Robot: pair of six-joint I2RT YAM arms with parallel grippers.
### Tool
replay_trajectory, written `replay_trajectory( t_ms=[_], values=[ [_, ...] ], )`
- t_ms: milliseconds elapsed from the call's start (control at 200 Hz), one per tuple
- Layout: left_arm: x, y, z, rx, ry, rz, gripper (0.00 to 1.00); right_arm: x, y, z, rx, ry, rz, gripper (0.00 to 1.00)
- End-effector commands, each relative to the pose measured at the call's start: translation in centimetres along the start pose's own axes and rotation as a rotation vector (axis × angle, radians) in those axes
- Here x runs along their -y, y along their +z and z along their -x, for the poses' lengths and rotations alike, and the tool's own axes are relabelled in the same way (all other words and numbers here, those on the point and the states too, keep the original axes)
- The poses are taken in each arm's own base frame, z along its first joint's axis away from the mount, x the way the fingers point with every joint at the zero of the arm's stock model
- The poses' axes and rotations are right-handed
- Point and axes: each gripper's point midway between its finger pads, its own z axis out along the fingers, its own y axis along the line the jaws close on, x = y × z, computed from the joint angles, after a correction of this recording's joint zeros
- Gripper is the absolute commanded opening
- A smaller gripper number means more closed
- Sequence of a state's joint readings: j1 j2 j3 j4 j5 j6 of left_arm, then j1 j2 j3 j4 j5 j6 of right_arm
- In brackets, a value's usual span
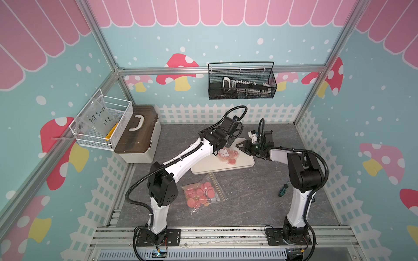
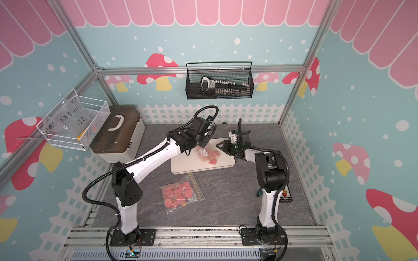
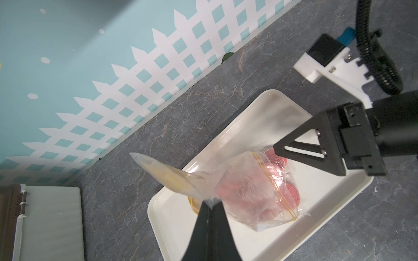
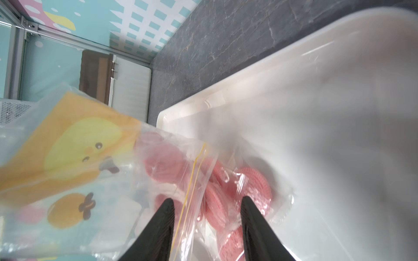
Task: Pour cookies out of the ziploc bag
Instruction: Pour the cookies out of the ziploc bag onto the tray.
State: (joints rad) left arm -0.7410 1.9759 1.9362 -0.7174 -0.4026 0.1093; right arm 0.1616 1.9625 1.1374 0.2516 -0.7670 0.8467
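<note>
The clear ziploc bag, with a yellow zip line and a cartoon print, hangs tilted over the white tray. My left gripper is shut on a pinch of the bag's plastic at its closed end. The bag's mouth rests on the tray with pink-red cookies spilling from it, some in clear wrappers. My right gripper is open just above the mouth, its fingers on either side of the zip edge and cookies, not gripping. In both top views the bag lies between the two grippers on the tray.
A second bag of pink cookies lies on the table in front of the tray. A screwdriver lies by the right arm. A brown-lidded toolbox and a white wire basket stand at the left; a black mesh basket hangs on the back wall.
</note>
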Motion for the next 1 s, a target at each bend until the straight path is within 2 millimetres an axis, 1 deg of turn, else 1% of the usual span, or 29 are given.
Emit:
replay_trajectory(
  t_ms=[0,10,25,135,245,305,405,495,675,770,996],
  values=[
    [0.0,0.1,0.3,0.005,-0.002,0.010,0.00,-0.6,-1.1,-1.0,-0.011,0.013,0.012,0.51],
    [0.0,0.0,0.3,0.005,-0.003,0.011,0.00,-1.3,-1.5,-0.9,-0.003,0.001,0.019,0.51],
    [-0.1,0.0,0.3,0.004,-0.003,0.012,0.00,-1.5,-1.7,-0.9,0.000,-0.003,0.019,0.51],
    [-0.1,0.1,0.2,0.002,-0.012,0.018,0.00,-1.4,-2.2,-1.7,-0.004,-0.003,0.015,0.53],
    [0.1,-0.1,0.5,0.010,-0.006,0.015,0.00,-1.4,-2.3,-1.9,-0.003,0.001,0.017,0.53],
    [0.0,-0.3,0.6,0.013,0.002,0.028,0.00,-1.6,-2.3,-1.9,-0.006,0.011,0.028,0.53],
    [-0.4,-0.4,0.6,0.011,0.011,0.052,0.00,-2.6,-2.3,-1.9,-0.005,0.027,0.080,0.53],
    [-0.7,-0.4,0.7,0.011,0.017,0.067,0.00,-2.6,-2.5,-2.1,0.002,0.033,0.073,0.53],
    [-1.2,-0.9,0.8,0.013,0.015,0.083,0.00,-2.7,-2.1,-2.9,-0.015,0.034,0.078,0.53],
    [-1.5,-1.3,1.1,0.022,0.014,0.092,0.00,-2.6,-2.1,-2.9,-0.013,0.035,0.074,0.53],
    [-2.3,-1.6,1.0,0.017,0.037,0.131,0.00,-2.9,-2.0,-2.8,-0.012,0.029,0.078,0.53]
  ],
)
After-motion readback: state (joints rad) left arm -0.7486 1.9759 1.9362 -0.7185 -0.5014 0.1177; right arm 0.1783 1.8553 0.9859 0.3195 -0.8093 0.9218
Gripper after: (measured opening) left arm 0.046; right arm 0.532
